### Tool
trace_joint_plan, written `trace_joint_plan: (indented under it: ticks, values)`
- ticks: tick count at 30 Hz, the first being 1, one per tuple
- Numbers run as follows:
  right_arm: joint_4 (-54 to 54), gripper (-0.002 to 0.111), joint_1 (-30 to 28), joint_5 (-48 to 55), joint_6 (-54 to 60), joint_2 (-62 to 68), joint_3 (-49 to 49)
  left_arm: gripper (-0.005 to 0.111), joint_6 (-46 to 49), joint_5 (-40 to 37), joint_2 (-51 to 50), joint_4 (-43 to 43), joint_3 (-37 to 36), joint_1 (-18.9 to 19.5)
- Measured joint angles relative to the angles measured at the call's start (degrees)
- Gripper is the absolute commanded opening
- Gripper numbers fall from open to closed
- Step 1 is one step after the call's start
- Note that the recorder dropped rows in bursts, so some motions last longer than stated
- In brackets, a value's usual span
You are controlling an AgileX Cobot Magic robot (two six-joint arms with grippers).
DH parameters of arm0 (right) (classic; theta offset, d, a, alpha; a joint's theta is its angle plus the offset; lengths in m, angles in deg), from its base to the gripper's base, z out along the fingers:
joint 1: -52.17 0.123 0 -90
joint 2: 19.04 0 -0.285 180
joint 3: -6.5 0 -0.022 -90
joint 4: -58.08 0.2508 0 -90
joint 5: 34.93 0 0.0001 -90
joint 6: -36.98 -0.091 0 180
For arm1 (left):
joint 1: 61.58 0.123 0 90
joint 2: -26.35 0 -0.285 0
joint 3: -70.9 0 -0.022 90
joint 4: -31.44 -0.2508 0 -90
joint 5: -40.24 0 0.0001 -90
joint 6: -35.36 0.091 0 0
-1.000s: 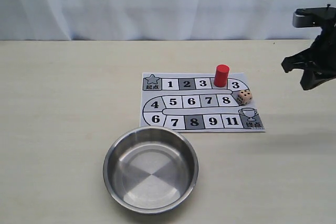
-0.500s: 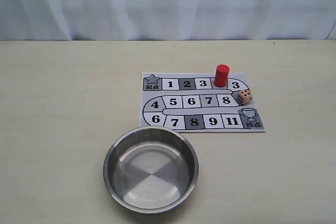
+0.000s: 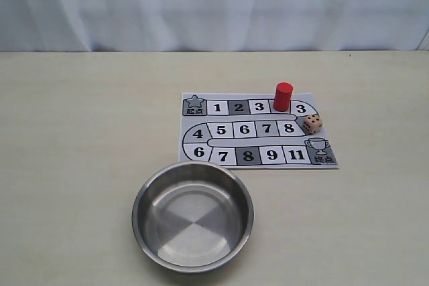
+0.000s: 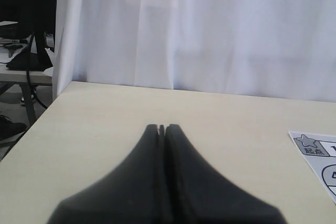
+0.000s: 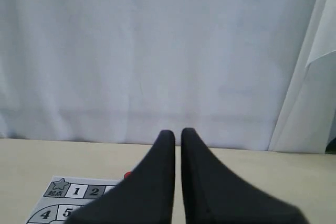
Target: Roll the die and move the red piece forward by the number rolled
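Observation:
The red piece (image 3: 283, 96) stands upright on the printed board (image 3: 258, 130), on the top row between the two squares marked 3. On the board's right edge, beside square 8, lies the die (image 3: 312, 124). Neither gripper shows in the exterior view. In the left wrist view my left gripper (image 4: 161, 128) is shut and empty above bare table, with the board's star corner (image 4: 315, 150) off to one side. My right gripper (image 5: 177, 132) is shut with a thin slit and holds nothing. Beside one of its fingers a sliver of the red piece (image 5: 126, 174) peeks out over the board (image 5: 73, 191).
A round steel bowl (image 3: 137, 212) sits empty in front of the board, near the table's front edge. A white curtain (image 3: 214, 5) closes off the back of the table.
One second ago the right arm hung at the right edge of the exterior view; it has since pulled out of that view. Piece, die and bowl have not moved.

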Motion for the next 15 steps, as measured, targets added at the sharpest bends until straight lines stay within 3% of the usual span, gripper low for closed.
trace_joint_plan:
  ticks: [9,15]
  values:
    - [-0.62,0.004,5.4,7.28,0.0,-9.21,0.0,0.0,0.0,0.0,0.0,0.0,0.0,0.0]
    - [-2.56,0.004,5.68,8.03,-0.23,-9.77,0.0,0.0,0.0,0.0,0.0,0.0,0.0,0.0]
